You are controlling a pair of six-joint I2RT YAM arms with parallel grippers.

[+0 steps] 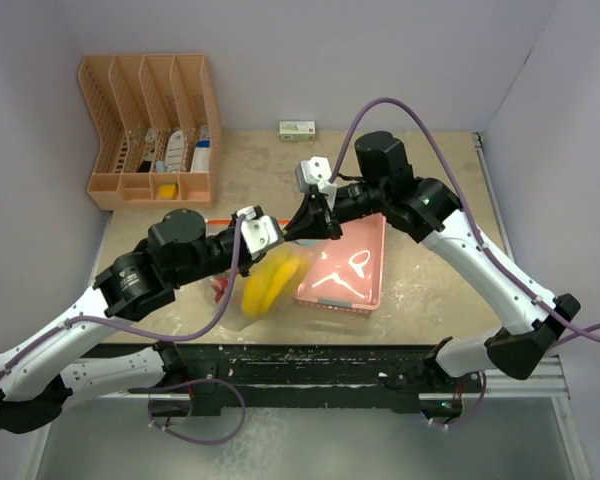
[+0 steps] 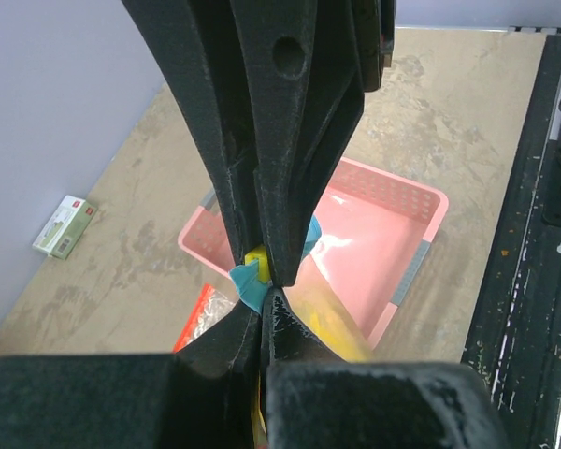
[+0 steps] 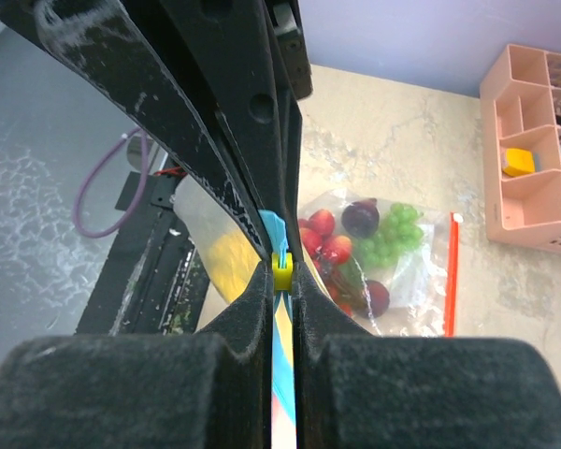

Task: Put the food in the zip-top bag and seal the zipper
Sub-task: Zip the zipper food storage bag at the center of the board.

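Food (image 1: 268, 283) (yellow bananas, as far as shows) sits inside the bag (image 3: 198, 215), just beside the pink basket (image 2: 421, 210), with the bag's blue zipper (image 3: 281, 374) held up between the arms. Both pincers are clenched on that strip, the left pincer (image 2: 262, 279) and right pincer (image 3: 280, 262) meeting at nearly the same spot by the yellow slider (image 3: 281, 272). That crowding looks like the main risk: with no gap between the grips, a pull on the slider may just drag the whole bag and bunch the track rather than seal it. The thin strip could also slide out under the bananas' weight, and the second bag (image 3: 374, 253), full of fruit on the bench (image 2: 122, 234) below, could get snagged.
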